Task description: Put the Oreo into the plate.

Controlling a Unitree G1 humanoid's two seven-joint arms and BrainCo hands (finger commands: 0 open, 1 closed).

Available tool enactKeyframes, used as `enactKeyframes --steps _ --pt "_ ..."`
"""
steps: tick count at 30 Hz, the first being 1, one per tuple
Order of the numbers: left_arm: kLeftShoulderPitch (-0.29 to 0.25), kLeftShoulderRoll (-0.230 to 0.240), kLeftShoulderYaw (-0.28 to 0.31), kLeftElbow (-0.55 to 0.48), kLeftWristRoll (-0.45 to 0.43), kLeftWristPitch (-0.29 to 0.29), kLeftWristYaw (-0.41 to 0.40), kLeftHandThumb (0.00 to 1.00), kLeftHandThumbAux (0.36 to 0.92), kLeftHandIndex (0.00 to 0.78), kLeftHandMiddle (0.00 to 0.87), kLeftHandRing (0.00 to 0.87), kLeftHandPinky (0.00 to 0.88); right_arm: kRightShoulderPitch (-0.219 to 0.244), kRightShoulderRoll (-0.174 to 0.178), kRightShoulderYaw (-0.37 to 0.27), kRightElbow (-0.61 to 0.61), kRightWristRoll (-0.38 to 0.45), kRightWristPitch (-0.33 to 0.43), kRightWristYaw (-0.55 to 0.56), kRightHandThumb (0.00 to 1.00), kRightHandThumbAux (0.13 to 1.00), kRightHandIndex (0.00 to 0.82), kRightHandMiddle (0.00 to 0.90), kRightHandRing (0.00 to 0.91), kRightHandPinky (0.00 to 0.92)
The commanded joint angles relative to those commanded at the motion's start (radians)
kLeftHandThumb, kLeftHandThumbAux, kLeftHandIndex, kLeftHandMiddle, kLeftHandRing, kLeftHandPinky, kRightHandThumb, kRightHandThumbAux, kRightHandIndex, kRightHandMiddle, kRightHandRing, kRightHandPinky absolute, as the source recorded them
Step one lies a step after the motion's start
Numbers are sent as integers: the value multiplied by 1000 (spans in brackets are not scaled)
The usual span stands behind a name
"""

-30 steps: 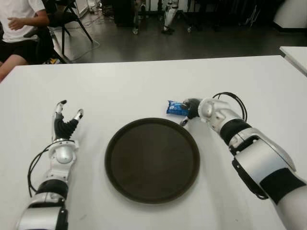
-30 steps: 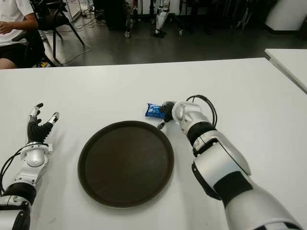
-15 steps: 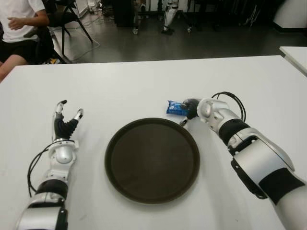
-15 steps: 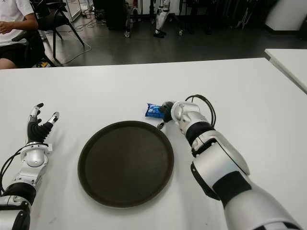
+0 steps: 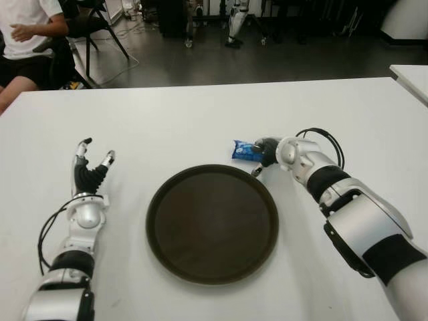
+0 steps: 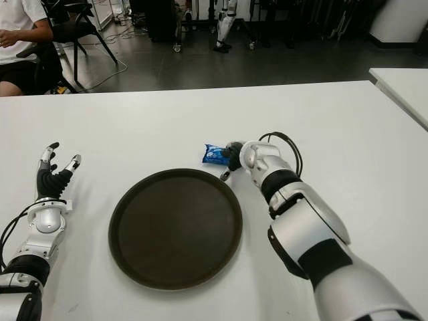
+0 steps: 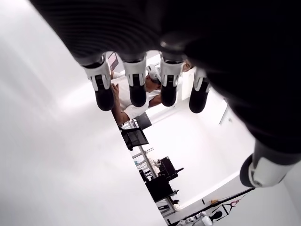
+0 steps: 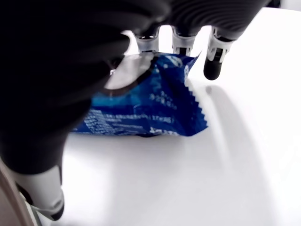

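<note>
The Oreo point(image 5: 244, 150) is a small blue packet lying on the white table point(image 5: 167, 120), just beyond the far right rim of the round dark brown plate point(image 5: 212, 224). My right hand point(image 5: 265, 154) sits against the packet's right end. In the right wrist view its fingers point(image 8: 181, 40) curl down, with the tips at the Oreo's far edge, and the thumb point(image 8: 44, 197) is in front of its left part. Nothing is gripped. My left hand point(image 5: 91, 168) shows to the left of the plate, fingers point(image 7: 136, 87) spread and empty.
A seated person point(image 5: 27, 40) and a black chair point(image 5: 100, 20) are beyond the table's far left corner. The corner of a second white table point(image 5: 411, 73) shows at the far right. Dark floor lies past the far edge.
</note>
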Motion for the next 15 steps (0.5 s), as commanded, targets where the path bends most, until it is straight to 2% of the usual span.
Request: enactKeyframes --steps 5,7,12,14,15 --pt "0 1 0 3 -1 -5 -4 0 512 0 0 0 0 0 4 4 0 1 25 5 0 719 0 23 0 0" --pt "0 1 0 3 -1 -6 -5 0 514 0 0 0 0 9 -1 2 11 2 13 -18 0 725 0 25 0 0" --pt "1 -4 4 -2 -8 -5 -7 0 519 0 0 0 0 37 -14 -4 21 6 -48 -97 0 761 3 41 0 0" --pt "1 -8 9 -4 -16 -3 -11 0 521 0 0 0 0 48 -20 -14 8 15 -85 -147 0 826 71 60 14 0" --pt "0 -9 10 -5 -19 -2 -13 0 523 0 0 0 0 52 -22 -18 5 19 -97 -165 241 797 190 70 25 1"
